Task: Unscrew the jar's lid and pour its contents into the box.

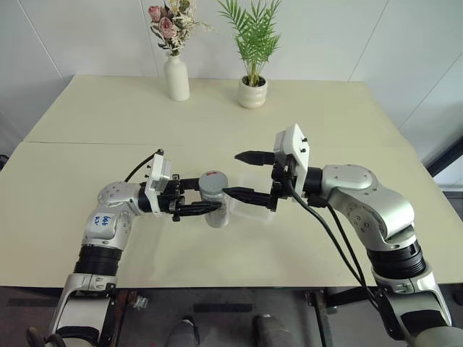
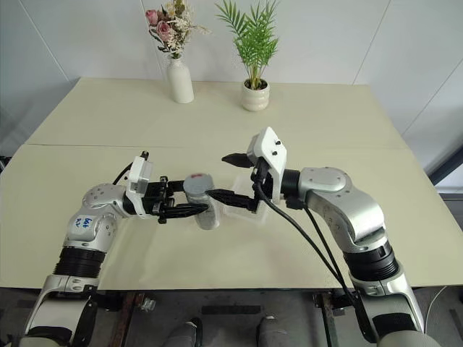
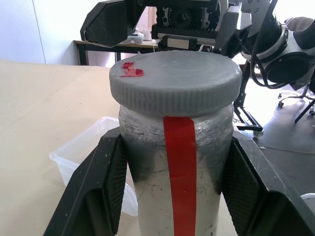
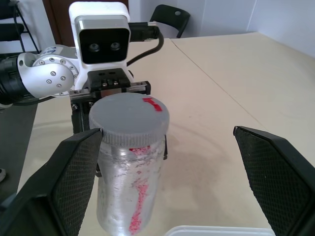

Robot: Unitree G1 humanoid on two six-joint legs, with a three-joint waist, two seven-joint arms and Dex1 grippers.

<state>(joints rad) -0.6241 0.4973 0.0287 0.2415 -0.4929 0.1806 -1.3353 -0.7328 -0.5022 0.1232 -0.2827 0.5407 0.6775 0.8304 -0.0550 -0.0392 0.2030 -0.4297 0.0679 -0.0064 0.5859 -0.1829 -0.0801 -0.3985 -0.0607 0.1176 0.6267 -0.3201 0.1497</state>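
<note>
The clear jar [image 1: 215, 208] with a red stripe [image 3: 179, 162] stands upright just above the table. My left gripper [image 1: 210, 196] is shut on its body below the lid, one black finger [image 3: 96, 196] on each side. The grey lid [image 1: 213, 181] with a red mark [image 3: 132, 70] sits on the jar. My right gripper [image 1: 244, 175] comes in level from the right and is open wide; its near finger [image 4: 74, 167] is beside the lid and its far finger [image 4: 275, 167] stands well clear. The clear box [image 3: 81, 157] lies on the table just to the right of the jar. I cannot make out the contents.
A white flower vase [image 1: 176, 78] and a white plant pot [image 1: 252, 92] stand at the back of the table [image 1: 87, 173]. A seam [image 1: 87, 142] runs across the tabletop between them and my arms.
</note>
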